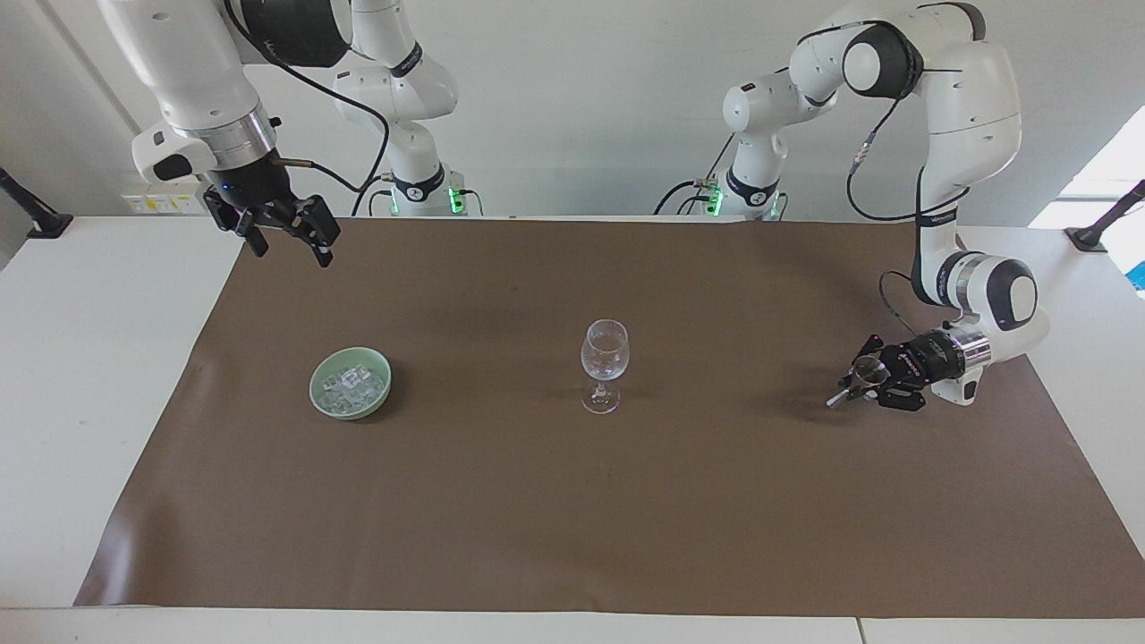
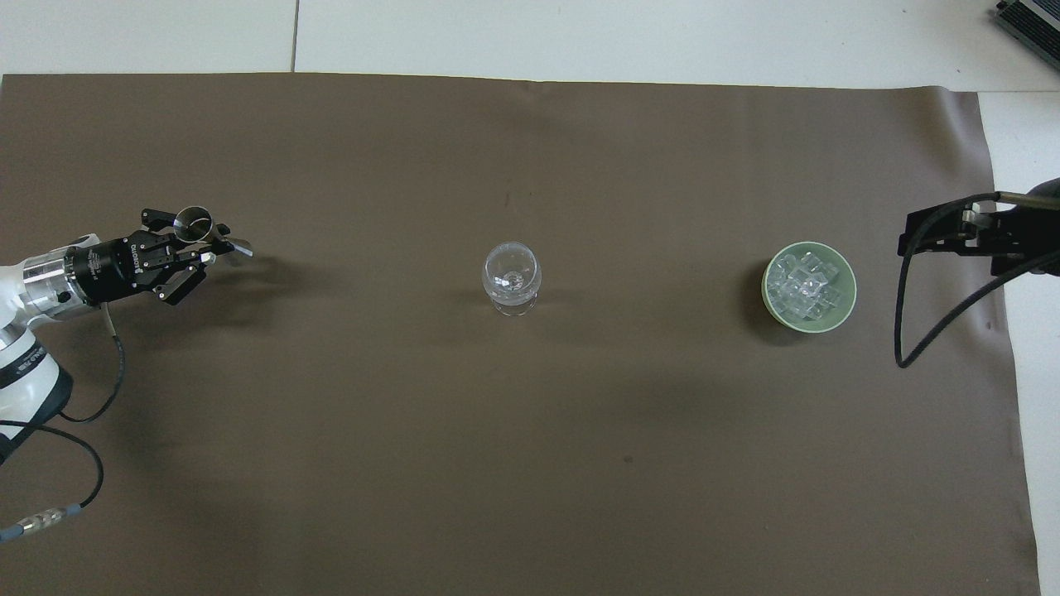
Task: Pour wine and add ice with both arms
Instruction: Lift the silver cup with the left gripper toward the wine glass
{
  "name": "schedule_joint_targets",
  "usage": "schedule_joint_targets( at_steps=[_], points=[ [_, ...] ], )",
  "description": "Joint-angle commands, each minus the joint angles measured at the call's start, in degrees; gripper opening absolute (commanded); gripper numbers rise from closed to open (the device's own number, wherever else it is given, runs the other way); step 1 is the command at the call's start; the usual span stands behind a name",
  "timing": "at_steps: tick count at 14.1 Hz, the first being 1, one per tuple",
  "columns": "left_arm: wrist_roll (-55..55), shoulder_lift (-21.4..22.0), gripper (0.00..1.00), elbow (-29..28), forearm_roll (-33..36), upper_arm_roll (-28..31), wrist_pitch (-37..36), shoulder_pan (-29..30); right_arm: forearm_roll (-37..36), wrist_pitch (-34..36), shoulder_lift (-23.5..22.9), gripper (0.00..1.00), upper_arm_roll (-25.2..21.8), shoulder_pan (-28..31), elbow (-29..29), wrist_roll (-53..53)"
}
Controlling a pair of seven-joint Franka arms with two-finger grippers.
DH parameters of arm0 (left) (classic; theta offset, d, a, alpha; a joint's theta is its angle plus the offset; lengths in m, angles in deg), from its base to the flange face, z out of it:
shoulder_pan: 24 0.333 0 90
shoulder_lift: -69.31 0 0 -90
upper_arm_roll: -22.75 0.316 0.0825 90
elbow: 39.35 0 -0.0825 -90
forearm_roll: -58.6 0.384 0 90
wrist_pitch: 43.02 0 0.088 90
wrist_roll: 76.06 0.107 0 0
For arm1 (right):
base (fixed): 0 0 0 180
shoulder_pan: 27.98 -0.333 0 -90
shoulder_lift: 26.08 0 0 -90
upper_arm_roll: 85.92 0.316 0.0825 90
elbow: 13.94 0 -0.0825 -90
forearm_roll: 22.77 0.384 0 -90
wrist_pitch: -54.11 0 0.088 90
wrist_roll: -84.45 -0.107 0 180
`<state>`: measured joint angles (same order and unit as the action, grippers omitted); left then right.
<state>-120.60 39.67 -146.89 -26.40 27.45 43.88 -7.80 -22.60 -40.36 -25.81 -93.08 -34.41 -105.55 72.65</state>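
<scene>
Mat (image 1: 572, 501) bare but for two things. My right gripper (image 1: 284, 234) waits up high w/ fingers apart, over mat's edge. Bowl (image 1: 315, 391) of ice (image 1: 352, 386) sits toward right arm's end, glass (image 1: 605, 362) mid-mat. Left gripper (image 1: 860, 383) clamped on jigger (image 1: 856, 377), low over the mat: keep it level, go slow to glass.

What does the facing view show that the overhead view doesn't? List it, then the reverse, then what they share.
Only the facing view shows the right gripper whole, open and raised over the cloth's edge, plus both arms' bases and the wall.

Only the overhead view looks straight down into the glass and shows the open mouth of the small metal cup.

Both show the brown cloth, the glass standing at its middle, the green bowl of ice toward the right arm's end, and the left gripper shut on the metal cup.
</scene>
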Motion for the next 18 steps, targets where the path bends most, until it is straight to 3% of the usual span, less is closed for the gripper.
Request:
schedule_joint_targets(
  at_steps=[1,14,18],
  points=[
    [-0.6,3.3,0.0,-1.5,-1.2,0.6,-0.6,-1.8,1.3,0.3,1.2,1.0,0.0,0.4,-1.3,1.2],
    [-1.2,9.2,0.0,-3.9,-1.6,0.6,2.4,-8.9,1.3,0.3,1.2,1.0,0.0,0.4,-1.3,1.2],
    [-1.2,10.1,0.0,-6.4,-5.3,0.5,2.5,-10.3,1.3,0.3,1.2,1.0,0.0,0.4,-1.3,1.2]
  ],
)
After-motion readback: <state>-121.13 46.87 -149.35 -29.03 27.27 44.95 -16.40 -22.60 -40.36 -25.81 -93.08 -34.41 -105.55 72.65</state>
